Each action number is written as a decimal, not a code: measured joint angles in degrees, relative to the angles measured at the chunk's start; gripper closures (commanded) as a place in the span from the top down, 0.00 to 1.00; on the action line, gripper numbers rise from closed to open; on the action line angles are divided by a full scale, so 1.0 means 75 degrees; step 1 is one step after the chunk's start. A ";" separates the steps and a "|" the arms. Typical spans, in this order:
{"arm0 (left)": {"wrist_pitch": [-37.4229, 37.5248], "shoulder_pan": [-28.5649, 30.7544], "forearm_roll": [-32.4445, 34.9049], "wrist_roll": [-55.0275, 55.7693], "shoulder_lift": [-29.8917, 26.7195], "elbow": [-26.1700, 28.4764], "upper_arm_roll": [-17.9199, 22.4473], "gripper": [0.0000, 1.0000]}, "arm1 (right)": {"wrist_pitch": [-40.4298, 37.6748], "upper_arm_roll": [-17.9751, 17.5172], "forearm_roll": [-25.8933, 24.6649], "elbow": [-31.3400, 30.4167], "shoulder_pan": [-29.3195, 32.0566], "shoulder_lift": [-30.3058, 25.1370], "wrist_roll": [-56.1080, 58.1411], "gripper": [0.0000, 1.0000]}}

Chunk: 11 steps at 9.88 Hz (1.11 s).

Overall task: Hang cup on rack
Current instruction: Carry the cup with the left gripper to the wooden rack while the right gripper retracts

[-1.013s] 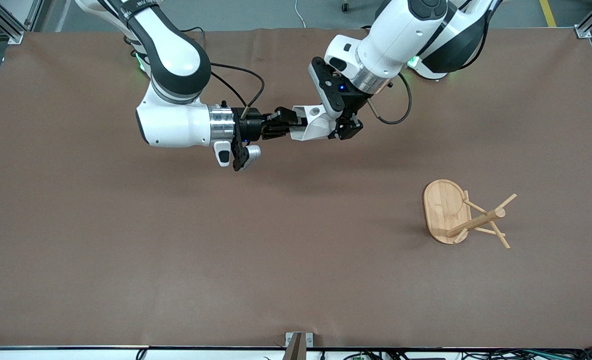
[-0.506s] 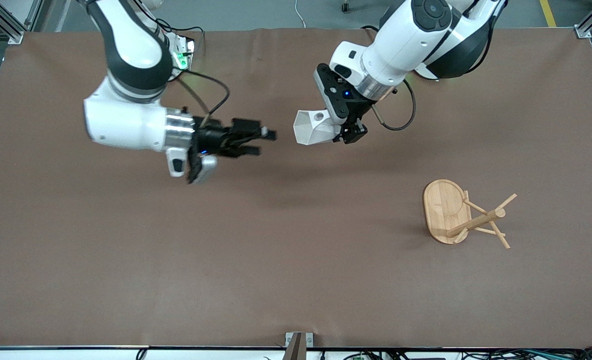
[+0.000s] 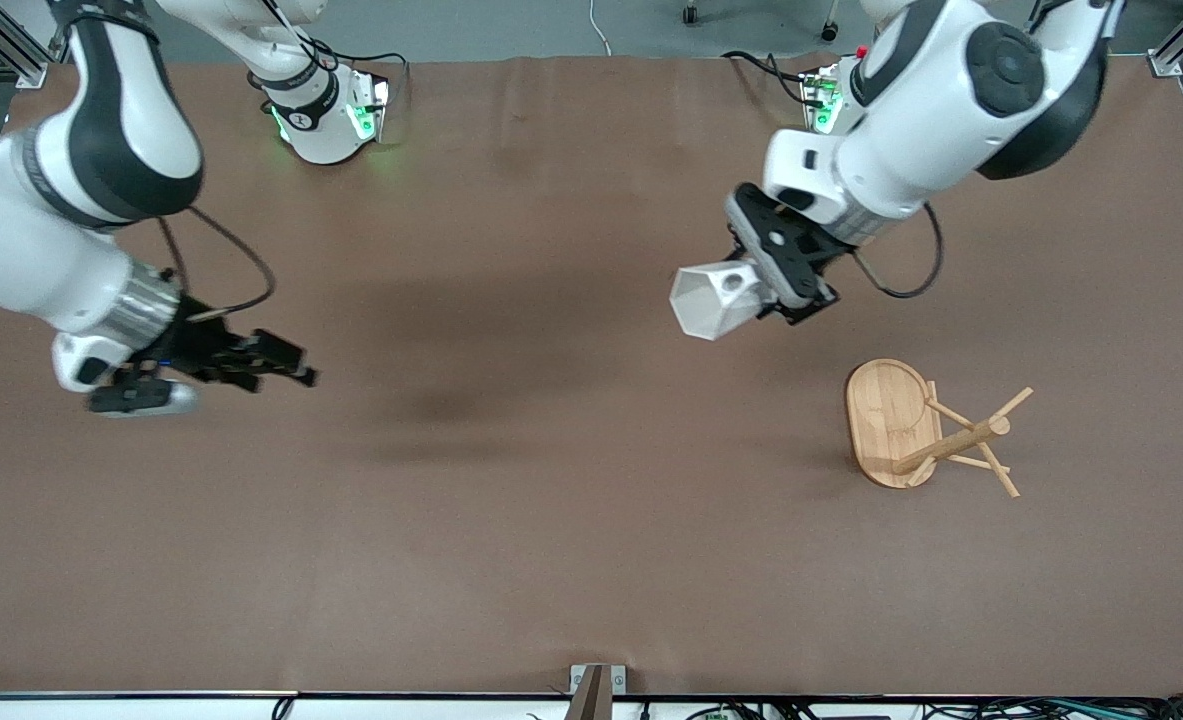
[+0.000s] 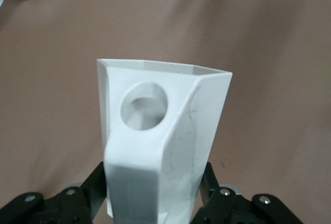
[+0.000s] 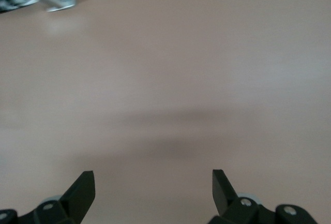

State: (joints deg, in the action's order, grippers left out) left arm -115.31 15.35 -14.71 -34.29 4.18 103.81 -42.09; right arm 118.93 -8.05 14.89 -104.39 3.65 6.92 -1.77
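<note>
One cup (image 3: 708,301) clamped in left pincer (image 3: 771,285), apparently aloft.

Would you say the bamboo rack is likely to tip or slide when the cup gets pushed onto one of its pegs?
The rack probably resists tipping: its flat oval base is wide. It looks light and stands unclamped on the table, so it may slide. The left gripper holds the cup; the right gripper is open, free to steady it.

Front view: high camera across the table (image 3: 551,560), facing both arm bases, whole brown surface in frame. Left wrist view: looks along its own fingers (image 4: 90,190) — very close on the cup (image 4: 160,141), table beneath. Right wrist view: looks down past its fingertips (image 5: 83,188) at bare table. Shared ground — the tabletop; the cup (image 3: 716,300) shows in front and left wrist views.
</note>
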 measured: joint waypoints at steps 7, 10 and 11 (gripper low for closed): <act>0.1479 0.1314 0.0006 0.1114 -0.0065 -0.0202 0.0183 0.01 | -0.4082 0.1574 -0.2086 0.2649 -0.0206 -0.0646 -0.0418 1.00; 0.1509 0.0565 0.0065 0.1287 -0.0117 0.0226 0.0916 0.01 | -0.4399 0.1807 -0.2206 0.3130 -0.0236 -0.0663 -0.0165 1.00; 0.1397 0.0534 0.0209 0.1350 -0.0117 0.0368 0.0998 0.01 | -0.4609 0.1797 -0.2206 0.3135 -0.0300 -0.0643 -0.0156 1.00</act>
State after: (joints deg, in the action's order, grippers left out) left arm -104.84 19.35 -13.14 -24.16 3.30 106.57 -34.61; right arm 84.36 5.43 -1.65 -80.88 1.40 2.10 -2.94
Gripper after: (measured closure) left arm 0.256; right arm 0.000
